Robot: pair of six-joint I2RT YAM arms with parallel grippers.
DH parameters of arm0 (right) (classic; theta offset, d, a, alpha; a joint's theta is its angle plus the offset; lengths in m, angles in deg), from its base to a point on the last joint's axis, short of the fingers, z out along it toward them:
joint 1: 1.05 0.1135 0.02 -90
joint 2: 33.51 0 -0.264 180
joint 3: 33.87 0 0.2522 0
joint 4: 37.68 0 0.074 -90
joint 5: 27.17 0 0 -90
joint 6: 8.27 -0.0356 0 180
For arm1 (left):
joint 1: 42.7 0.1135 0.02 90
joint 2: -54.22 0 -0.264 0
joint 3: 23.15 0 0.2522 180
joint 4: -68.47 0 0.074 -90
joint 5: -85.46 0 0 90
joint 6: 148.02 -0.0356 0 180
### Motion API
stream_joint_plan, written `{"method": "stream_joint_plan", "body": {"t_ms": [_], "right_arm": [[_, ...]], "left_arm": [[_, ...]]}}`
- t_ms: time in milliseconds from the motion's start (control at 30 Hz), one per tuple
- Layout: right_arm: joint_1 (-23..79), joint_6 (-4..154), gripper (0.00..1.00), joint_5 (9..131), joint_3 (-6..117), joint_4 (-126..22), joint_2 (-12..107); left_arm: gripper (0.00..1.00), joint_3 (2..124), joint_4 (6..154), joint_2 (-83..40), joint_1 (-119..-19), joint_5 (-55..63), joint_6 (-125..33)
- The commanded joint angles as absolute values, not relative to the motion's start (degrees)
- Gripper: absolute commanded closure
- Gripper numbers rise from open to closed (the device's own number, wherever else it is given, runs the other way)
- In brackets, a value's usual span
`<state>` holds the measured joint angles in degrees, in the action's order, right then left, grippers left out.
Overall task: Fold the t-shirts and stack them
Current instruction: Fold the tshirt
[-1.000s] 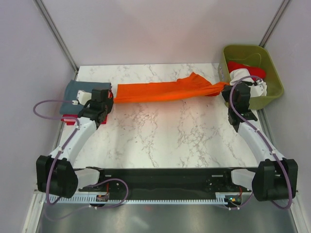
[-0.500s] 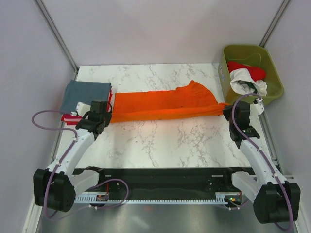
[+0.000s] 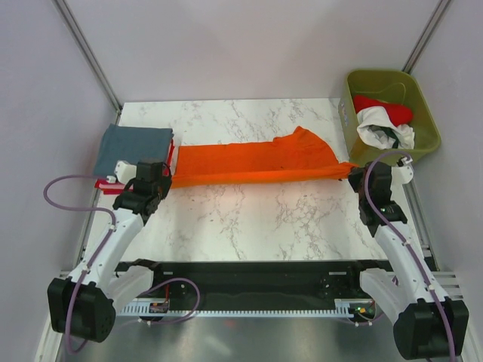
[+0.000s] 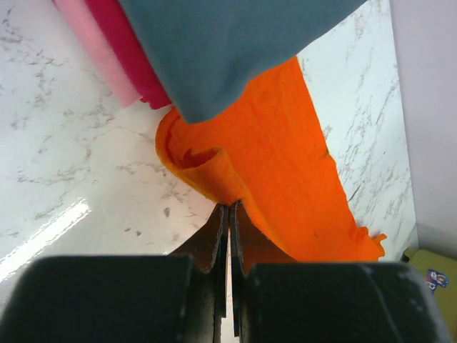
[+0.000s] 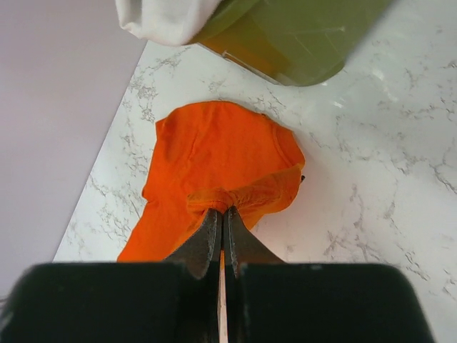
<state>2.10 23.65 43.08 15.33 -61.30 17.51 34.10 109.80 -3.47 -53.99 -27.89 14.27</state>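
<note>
Orange t-shirt (image 3: 256, 162) pulled long across far half of marble table (image 3: 256, 219). Left gripper (image 4: 228, 214) closed tight, pinching left end, just beside grey-blue t-shirt (image 3: 132, 147). Right gripper (image 5: 222, 214) closed tight on right end, near olive bin (image 3: 429, 113) with red t-shirt (image 3: 385, 105) and white t-shirt (image 3: 381, 130).

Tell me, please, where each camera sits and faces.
Top external: above, behind, facing down at the table; left arm and right arm show.
Left wrist: on that arm, facing along the left fingers, shut on the orange t-shirt.
Right wrist: on that arm, facing past the right fingers toward the bin.
All share the orange t-shirt.
</note>
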Motion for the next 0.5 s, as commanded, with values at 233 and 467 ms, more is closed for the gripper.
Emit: {"method": "stream_joint_plan", "body": {"t_ms": [233,467], "right_arm": [[1.8,20.3,1.00,42.0,9.6,-63.4,8.9],[1.8,19.2,1.00,42.7,6.0,-66.6,6.4]], "left_arm": [[0.98,26.5,110.6,3.2,-53.5,-29.4,14.0],[0.98,22.9,110.7,5.3,-53.5,-26.9,14.5]]}}
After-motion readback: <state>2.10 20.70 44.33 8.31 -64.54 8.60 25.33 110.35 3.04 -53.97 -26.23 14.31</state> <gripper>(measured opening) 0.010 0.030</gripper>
